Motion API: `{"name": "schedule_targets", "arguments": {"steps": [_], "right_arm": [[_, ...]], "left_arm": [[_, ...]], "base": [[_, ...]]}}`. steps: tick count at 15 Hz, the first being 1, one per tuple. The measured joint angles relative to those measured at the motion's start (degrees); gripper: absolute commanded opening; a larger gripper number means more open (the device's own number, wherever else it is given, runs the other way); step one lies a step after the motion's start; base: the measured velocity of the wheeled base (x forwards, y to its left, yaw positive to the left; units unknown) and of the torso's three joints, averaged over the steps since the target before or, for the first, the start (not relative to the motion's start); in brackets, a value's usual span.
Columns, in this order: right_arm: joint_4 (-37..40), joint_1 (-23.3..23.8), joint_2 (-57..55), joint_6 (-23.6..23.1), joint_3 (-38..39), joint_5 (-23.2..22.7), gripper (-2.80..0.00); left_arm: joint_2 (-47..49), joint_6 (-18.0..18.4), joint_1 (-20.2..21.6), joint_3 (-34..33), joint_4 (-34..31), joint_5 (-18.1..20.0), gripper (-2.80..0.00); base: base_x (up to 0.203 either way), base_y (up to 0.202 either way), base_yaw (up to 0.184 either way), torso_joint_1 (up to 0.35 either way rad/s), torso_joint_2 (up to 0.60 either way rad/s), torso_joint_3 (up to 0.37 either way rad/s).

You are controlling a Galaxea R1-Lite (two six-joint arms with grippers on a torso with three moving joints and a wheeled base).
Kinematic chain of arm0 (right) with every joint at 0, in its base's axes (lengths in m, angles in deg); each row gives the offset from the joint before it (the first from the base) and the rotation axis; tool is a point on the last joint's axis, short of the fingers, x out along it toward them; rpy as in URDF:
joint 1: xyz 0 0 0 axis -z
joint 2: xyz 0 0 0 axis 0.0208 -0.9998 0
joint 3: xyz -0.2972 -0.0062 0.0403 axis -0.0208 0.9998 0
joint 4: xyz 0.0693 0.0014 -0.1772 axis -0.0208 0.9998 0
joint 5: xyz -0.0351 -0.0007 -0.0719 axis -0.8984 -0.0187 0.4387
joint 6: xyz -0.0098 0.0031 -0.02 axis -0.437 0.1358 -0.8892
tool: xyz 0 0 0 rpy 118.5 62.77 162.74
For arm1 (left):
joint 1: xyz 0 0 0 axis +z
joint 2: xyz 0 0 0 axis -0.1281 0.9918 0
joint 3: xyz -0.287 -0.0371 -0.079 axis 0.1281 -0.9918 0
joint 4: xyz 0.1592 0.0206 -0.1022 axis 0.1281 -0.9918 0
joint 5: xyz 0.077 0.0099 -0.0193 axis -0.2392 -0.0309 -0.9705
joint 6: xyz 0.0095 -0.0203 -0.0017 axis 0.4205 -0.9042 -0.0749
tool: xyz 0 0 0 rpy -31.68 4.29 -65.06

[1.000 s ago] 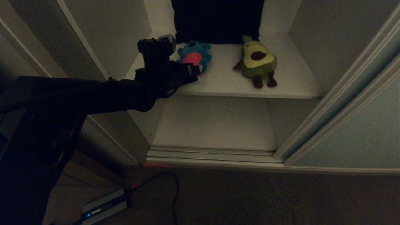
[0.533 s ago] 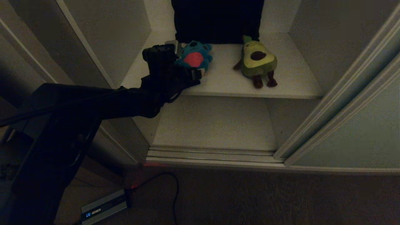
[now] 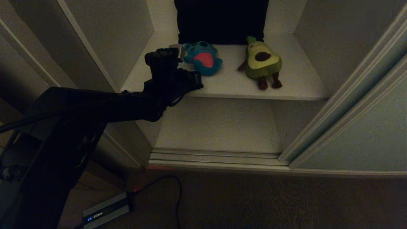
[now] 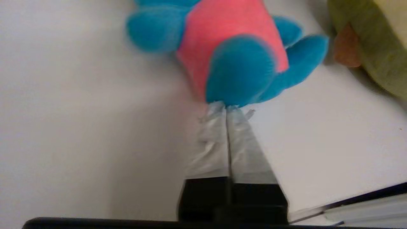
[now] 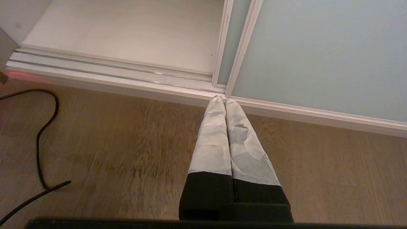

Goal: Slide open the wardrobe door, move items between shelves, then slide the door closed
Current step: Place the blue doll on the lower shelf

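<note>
Left hand point(image 4: 226, 109) shut, tips at teal monster point(image 4: 235, 54), head cropped

Teal monster point(image 3: 203, 60) (pink belly up), avocado point(image 3: 262, 62) alongside, upper shelf point(image 3: 229, 82)

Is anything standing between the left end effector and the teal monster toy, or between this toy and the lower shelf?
Nothing visible does. The left end effector, shut, has its tips at the teal monster. The lower shelf shows bare board, and the avocado lies apart to the side.
</note>
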Motion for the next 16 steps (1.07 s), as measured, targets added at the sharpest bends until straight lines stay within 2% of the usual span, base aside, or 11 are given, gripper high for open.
{"name": "schedule_targets", "arguments": {"steps": [7,13,14,16], "right_arm": [[-0.01,0.00,0.00,-0.02,0.00,0.02,-2.80],[-0.01,0.00,0.00,-0.02,0.00,0.02,-2.80],[-0.01,0.00,0.00,-0.02,0.00,0.04,-2.80],[0.00,0.00,0.00,-0.02,0.00,0.02,-2.80]], "left_arm": [[-4.05,-0.45,-0.41,-0.44,-1.14,-0.79,-2.80],[-8.52,-0.22,-2.32,-0.58,-5.52,-7.93,-2.80],[-8.83,-0.09,-2.60,-0.44,-5.80,-8.10,0.00],[-9.34,2.16,-3.00,-0.30,-7.33,-8.42,0.00]], "base": [[0.000,0.000,0.000,0.000,0.00,0.000],[0.000,0.000,0.000,0.000,0.00,0.000],[0.000,0.000,0.000,0.000,0.00,0.000],[0.000,0.000,0.000,0.000,0.00,0.000]]}}
